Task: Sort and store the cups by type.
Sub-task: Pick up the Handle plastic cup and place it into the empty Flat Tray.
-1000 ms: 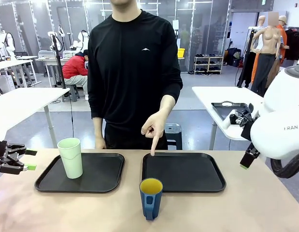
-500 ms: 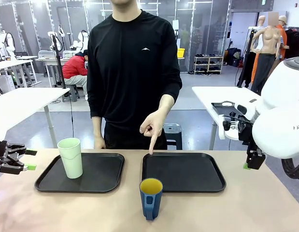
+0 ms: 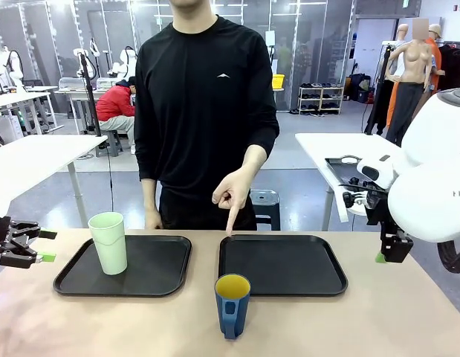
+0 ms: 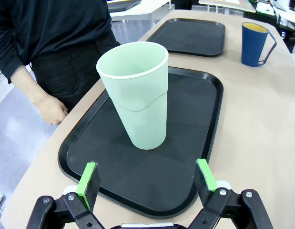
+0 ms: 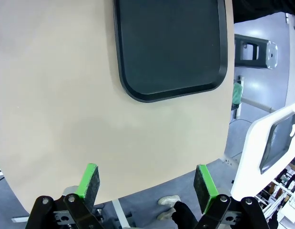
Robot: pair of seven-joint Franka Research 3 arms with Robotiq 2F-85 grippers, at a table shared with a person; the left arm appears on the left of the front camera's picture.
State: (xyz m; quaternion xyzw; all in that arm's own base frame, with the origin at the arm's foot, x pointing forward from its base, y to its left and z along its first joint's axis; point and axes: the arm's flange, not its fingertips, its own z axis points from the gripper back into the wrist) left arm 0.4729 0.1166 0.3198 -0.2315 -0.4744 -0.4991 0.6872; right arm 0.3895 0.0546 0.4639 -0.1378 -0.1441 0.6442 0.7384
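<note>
The pale mint-green tumbler [image 3: 110, 242] stands upright on the left black tray [image 3: 163, 271]; the left wrist view shows the tumbler [image 4: 136, 94] straight ahead of my open left gripper [image 4: 147, 177], which hovers off the tray's near edge. In the front view that left gripper [image 3: 41, 245] sits at the table's left edge. The dark blue mug [image 3: 232, 305] with yellow inside stands on the bare table in front of the right tray [image 3: 319, 271], handle toward me. My right gripper [image 5: 146, 184] is open above the table's right part, empty.
The person stands at the far side, one hand [image 3: 231, 193] pointing an index finger down at the right tray's back left corner. The other hand [image 3: 153, 220] hangs behind the left tray. The right tray [image 5: 171, 43] holds nothing.
My right arm has swung and risen slightly at the table's right side. The person's pointing hand shifted slightly left. Cups and left gripper have not moved.
</note>
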